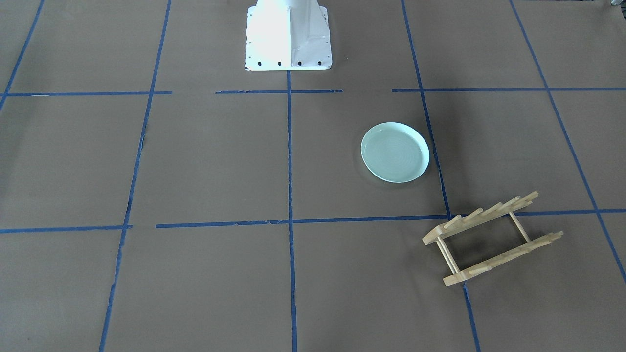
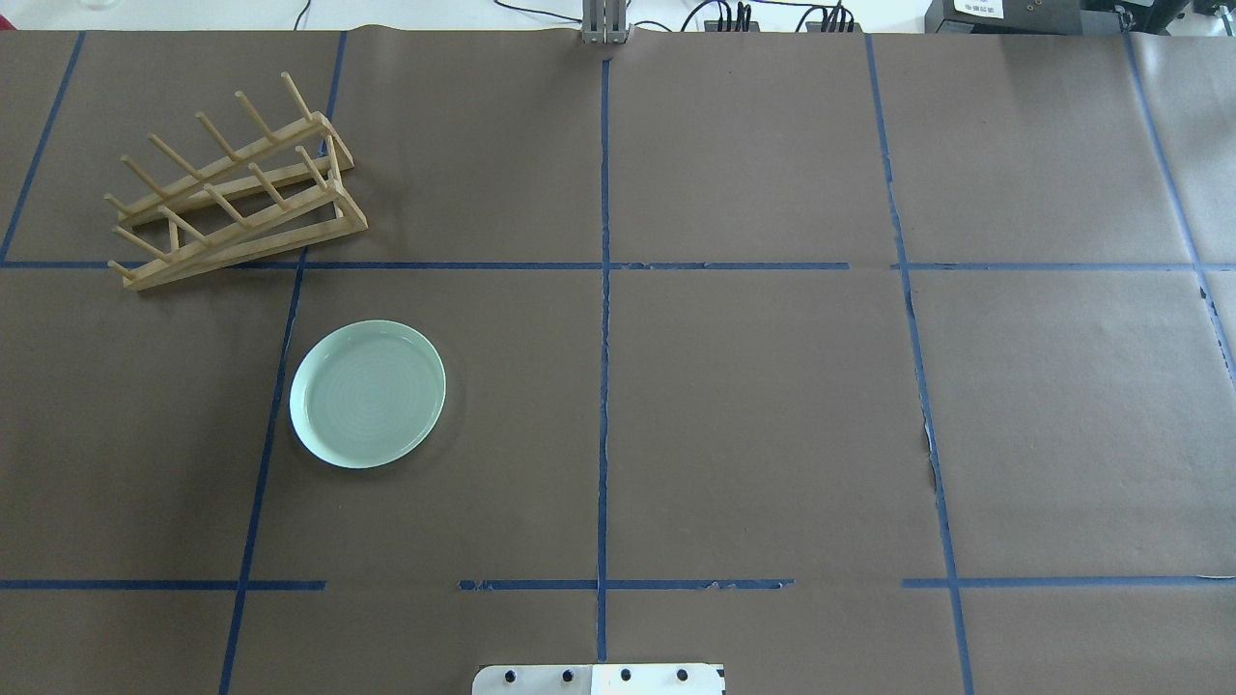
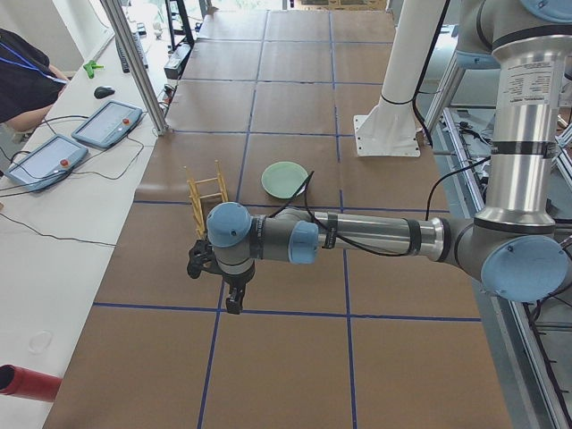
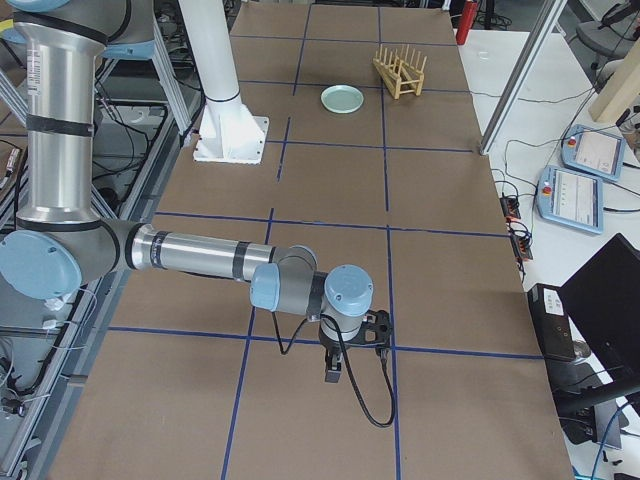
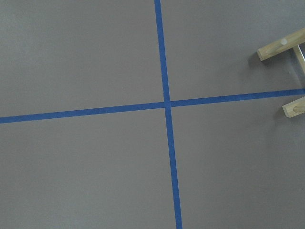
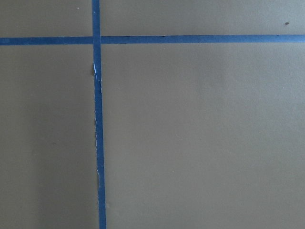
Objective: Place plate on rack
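Observation:
The pale mint-green plate (image 1: 395, 152) lies flat on the brown table, open side up; it also shows in the overhead view (image 2: 368, 393) and both side views (image 3: 284, 180) (image 4: 342, 99). The light-wood rack (image 1: 491, 237) stands apart from it, farther from the robot (image 2: 232, 193) (image 3: 207, 192) (image 4: 400, 72). Its rail ends show at the right edge of the left wrist view (image 5: 281, 47). My left gripper (image 3: 198, 260) hangs above the table near the rack. My right gripper (image 4: 375, 327) is far from both, at the table's other end. I cannot tell whether either is open or shut.
The robot's white base (image 1: 288, 36) stands at the table's middle edge. Blue tape lines (image 2: 603, 290) divide the brown paper into squares. A side table holds two tablets (image 3: 107, 123), cables and a red cylinder (image 3: 27, 382). An operator (image 3: 22, 67) sits at it.

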Robot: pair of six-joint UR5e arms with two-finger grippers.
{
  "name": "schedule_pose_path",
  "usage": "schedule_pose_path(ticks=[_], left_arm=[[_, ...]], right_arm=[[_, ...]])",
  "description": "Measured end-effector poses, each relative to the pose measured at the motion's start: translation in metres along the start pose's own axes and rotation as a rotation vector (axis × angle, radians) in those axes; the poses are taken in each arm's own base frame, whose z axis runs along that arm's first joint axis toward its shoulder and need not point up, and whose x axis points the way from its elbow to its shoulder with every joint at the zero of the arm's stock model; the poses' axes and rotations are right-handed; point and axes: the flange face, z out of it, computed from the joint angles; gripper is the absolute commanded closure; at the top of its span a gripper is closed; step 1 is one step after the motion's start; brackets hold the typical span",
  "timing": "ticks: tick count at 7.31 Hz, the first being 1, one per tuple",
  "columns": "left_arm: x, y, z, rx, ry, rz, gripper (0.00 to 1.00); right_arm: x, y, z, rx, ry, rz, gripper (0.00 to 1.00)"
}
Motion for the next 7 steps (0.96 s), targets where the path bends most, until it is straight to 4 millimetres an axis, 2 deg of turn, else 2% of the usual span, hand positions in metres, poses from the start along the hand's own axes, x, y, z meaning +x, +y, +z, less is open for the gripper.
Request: schedule_pose_path(ticks=[3,4,5,6,7], left_arm=[[0.008,-0.007,-0.008,0.015,-0.002,0.009,0.00],[0.020,-0.018,-0.020,0.039,-0.005,0.000,0.00],[0.043,-0.033,-0.042,0.083,-0.005,-0.032,0.00],[0.076,-0.044,-0.062,0.125,0.001,-0.057,0.00],[0.112,-0.050,-0.073,0.149,0.010,-0.054,0.00]], right_arm=[[0.000,0.000,0.000,0.000,0.000,0.000,0.00],[0.000,0.000,0.000,0.000,0.000,0.000,0.00],[0.000,0.000,0.000,0.001,0.000,0.000,0.00],[0.000,0.000,0.000,0.001,0.000,0.000,0.00],[0.000,0.000,0.000,0.001,0.000,0.000,0.00]])
